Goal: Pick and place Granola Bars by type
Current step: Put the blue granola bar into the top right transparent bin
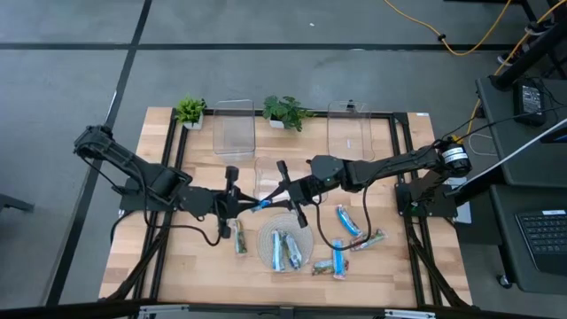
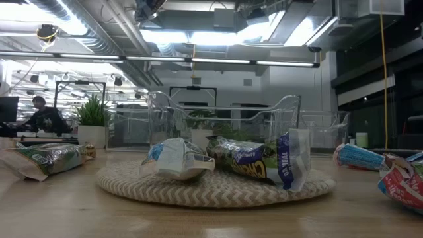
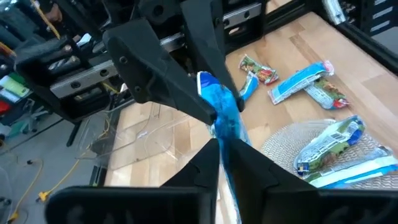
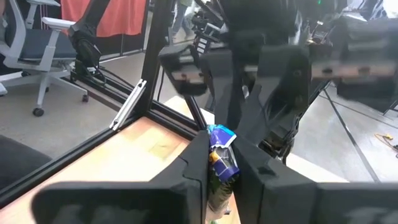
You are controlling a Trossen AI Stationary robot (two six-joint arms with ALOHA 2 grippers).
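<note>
Fingers (image 3: pixel 186 99) of both grippers hide most of the blue bar (image 3: pixel 225 115), a crinkled foil wrapper. Left gripper (image 1: pixel 234 206) and right gripper (image 1: pixel 288 197) both clamp it above the table's (image 1: pixel 177 266) middle, beside the mat's (image 1: pixel 264 239) far edge.

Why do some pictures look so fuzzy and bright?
Low view: ceiling lights glare; the near bar at the edge is blurred. Left wrist view: the blue bar is smeared. Right wrist view: the left gripper looks soft.
</note>
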